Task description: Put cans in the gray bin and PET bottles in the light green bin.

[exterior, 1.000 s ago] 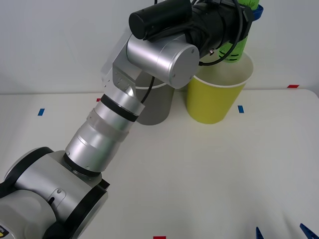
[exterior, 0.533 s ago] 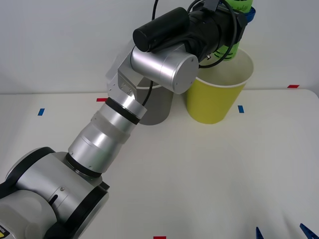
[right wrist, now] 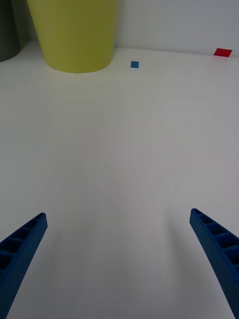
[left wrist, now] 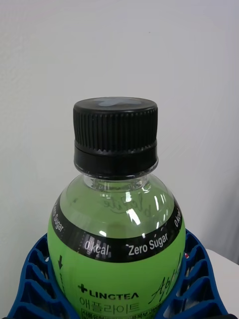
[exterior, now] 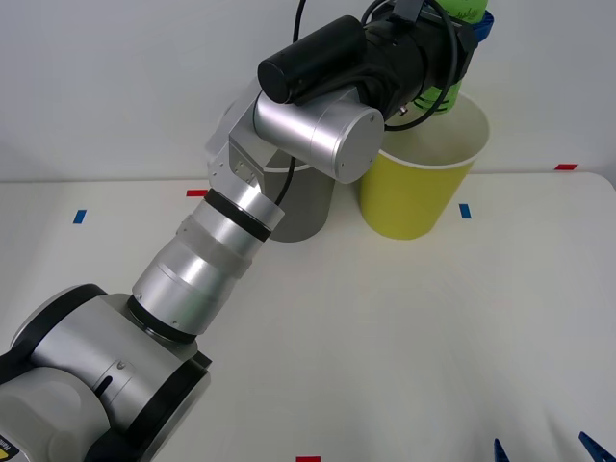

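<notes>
My left gripper (exterior: 474, 27) is shut on the PET bottle (exterior: 449, 94), held high over the back of the light green bin (exterior: 419, 188). In the left wrist view the green bottle (left wrist: 117, 239) with its black cap (left wrist: 115, 134) stands upright between my blue fingers (left wrist: 30, 279). The gray bin (exterior: 306, 207) stands just left of the green one, partly hidden by my left arm. My right gripper (exterior: 544, 452) waits open at the table's front right edge, its fingers (right wrist: 22, 244) wide apart over bare table. The cans are out of view.
Small blue (exterior: 465, 210) and red (exterior: 566, 166) tape marks dot the white table (exterior: 385, 337). My left arm (exterior: 212, 260) slants across the left half of the table. A white wall stands close behind both bins.
My left arm has held the bottle nearly still above the light green bin over the last second. The right gripper has not moved.
</notes>
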`<state>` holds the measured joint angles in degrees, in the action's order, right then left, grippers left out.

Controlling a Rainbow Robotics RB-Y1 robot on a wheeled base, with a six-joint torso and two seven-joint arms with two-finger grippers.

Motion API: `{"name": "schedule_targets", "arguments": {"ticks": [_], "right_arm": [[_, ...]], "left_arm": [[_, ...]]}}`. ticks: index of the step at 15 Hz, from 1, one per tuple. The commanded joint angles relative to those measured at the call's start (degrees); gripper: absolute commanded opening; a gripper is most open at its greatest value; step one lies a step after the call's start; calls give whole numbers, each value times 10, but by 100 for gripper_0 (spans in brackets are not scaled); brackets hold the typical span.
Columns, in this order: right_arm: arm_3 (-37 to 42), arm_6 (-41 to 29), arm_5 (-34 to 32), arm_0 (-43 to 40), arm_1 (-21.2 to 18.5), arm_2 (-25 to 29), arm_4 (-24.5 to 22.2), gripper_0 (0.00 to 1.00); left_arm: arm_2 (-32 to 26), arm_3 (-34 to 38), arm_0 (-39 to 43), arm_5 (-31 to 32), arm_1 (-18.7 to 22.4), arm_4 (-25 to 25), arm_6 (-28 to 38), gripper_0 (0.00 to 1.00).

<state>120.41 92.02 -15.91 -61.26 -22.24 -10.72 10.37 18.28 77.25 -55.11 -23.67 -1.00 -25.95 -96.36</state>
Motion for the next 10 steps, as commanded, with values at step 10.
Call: {"name": "schedule_targets", "arguments": {"ticks": [10], "right_arm": [[0, 0, 0, 0, 0, 0, 0, 100]], "left_arm": [[24, -56, -14, 84, 0, -10, 18, 1]]}}
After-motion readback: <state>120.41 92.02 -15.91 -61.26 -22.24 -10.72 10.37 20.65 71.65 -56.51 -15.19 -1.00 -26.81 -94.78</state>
